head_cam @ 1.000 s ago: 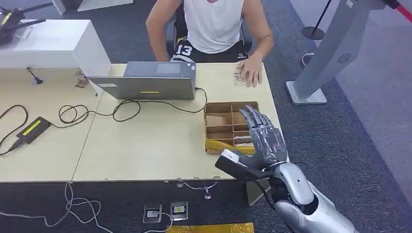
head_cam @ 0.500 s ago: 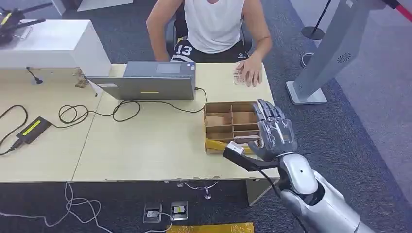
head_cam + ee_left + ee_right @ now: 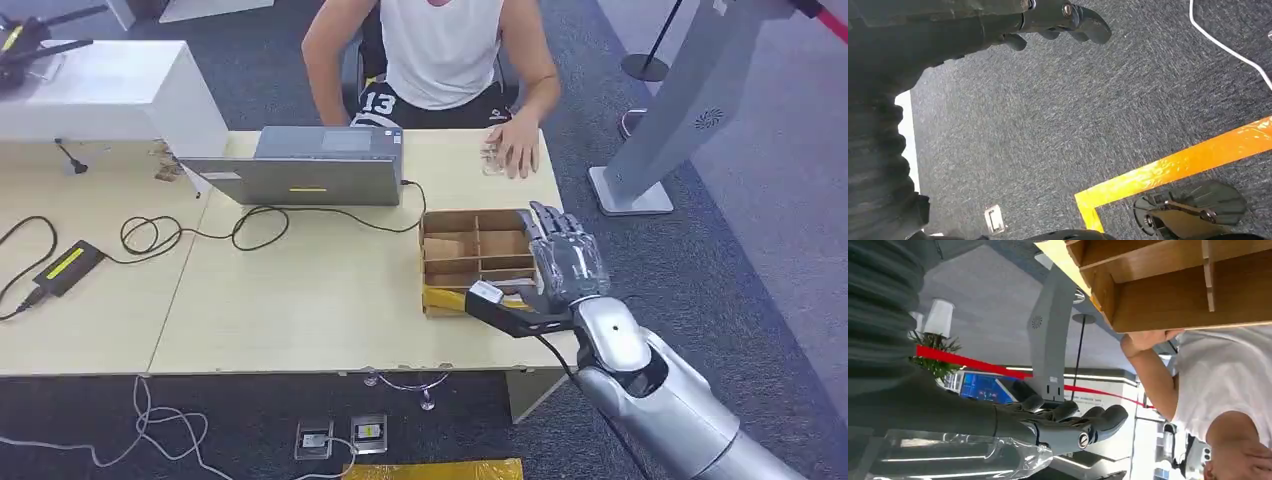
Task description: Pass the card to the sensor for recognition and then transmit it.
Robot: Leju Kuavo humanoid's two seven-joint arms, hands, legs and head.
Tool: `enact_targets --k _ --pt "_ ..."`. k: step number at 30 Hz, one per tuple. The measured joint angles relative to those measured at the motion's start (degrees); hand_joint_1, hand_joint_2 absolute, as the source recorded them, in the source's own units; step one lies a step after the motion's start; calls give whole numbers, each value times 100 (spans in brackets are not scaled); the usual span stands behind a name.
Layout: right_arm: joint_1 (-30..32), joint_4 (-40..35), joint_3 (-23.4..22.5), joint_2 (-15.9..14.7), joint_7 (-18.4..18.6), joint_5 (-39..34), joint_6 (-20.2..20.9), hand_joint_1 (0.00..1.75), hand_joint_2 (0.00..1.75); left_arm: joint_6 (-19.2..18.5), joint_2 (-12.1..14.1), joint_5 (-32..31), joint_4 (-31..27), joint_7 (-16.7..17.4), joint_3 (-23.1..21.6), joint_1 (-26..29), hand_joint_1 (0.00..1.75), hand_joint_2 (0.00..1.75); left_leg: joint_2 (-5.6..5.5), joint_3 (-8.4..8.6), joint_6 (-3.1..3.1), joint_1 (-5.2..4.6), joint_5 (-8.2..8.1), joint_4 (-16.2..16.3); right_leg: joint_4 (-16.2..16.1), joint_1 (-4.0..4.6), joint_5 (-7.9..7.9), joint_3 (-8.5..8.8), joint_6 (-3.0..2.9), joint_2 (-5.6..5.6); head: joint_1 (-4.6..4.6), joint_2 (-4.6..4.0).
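Your robot's right hand (image 3: 563, 262) is over the right side of the brown box (image 3: 450, 250) with little sections, near the right end of the table (image 3: 300, 300). Its fingers (image 3: 552, 222) are stretched out and apart, and it holds nothing. In the right wrist view you see the same hand (image 3: 1068, 427) with its fingers out flat, and the box (image 3: 1168, 290) beside it.

The left hand (image 3: 1058, 17) hangs over the grey carpet (image 3: 1073, 110), close to a strip of orange tape (image 3: 1168, 170). Its fingers look stretched out, with nothing in them.

Some cards (image 3: 490, 158) lie at the far edge of the table, just under the person's hand (image 3: 517, 148) (they are too small for you to tell much about them). They are well apart from the right hand.

An open grey laptop (image 3: 310, 165) sits left of the person, with a black cable (image 3: 250, 222) looping across the table.
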Motion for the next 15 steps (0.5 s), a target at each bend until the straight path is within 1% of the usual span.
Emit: enact_targets --k 15 --pt "26 299 98 22 107 -280 -72 0 175 -52 15 -125 0 26 0 -30 0 175 0 1 0 0 0 0 -1 0 0 -1 0 0 0 -2"
